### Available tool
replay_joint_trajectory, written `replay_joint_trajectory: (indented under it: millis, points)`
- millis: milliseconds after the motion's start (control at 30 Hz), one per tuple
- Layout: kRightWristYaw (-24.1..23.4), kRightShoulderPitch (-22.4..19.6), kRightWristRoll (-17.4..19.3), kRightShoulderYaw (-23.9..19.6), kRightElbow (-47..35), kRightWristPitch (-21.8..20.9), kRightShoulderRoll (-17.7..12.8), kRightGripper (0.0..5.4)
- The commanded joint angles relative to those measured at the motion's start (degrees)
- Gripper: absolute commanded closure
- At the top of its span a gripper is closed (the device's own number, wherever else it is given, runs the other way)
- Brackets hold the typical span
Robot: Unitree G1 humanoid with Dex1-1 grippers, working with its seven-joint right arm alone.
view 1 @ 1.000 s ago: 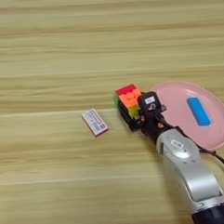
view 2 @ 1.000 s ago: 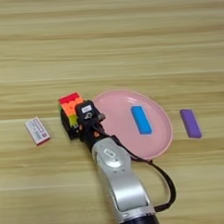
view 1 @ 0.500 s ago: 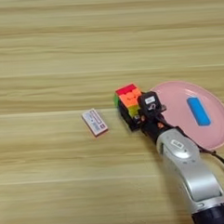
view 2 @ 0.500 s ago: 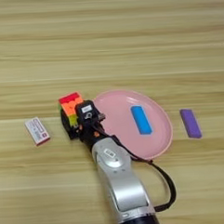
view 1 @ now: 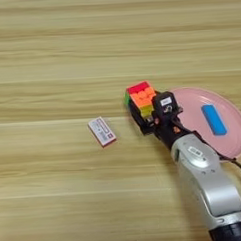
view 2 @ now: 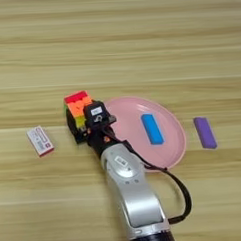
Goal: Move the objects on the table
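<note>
Nearest you, your silver forearm (view 2: 128, 184) runs up from the bottom edge and the right gripper (view 1: 153, 122) sits pressed against the puzzle cube (view 1: 141, 98), black fingers along its left and right sides; it looks like a grasp on the cube, though you can't see both fingertips, so treat that as a judgement. The cube is held just above the table (view 1: 49, 56), just left of the pink plate (view 1: 234, 141), touching or nearly touching the rim. Expect it to be light, rigid and smooth-faced plastic, so it could slip or twist if you pinch across a corner; flat opposite faces, low on the body, are your best hold. The blue block (view 2: 152, 128) lies flat inside the plate, thin and light, best taken across its narrow sides. To your left, the white-and-red box (view 1: 102, 131) rests apart from the cube with bare wood between. Beyond the plate's right rim lies a purple block (view 2: 205, 132). Farther out, the whole far half of the table is open wood, plenty of room to travel; mind the plate's rim when you slide right.
</note>
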Motion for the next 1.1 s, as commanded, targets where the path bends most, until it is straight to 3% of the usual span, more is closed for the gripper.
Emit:
replay_joint_trajectory:
  millis: [33,733,1100]
  points:
    - [-0.1,-2.3,0.7,-0.7,-4.5,-0.8,-0.1,2.04]
    - [0.0,0.3,3.8,-10.8,-11.5,2.7,-4.8,2.04]
    - [0.6,2.9,4.1,-13.3,-10.9,3.1,-5.6,2.04]
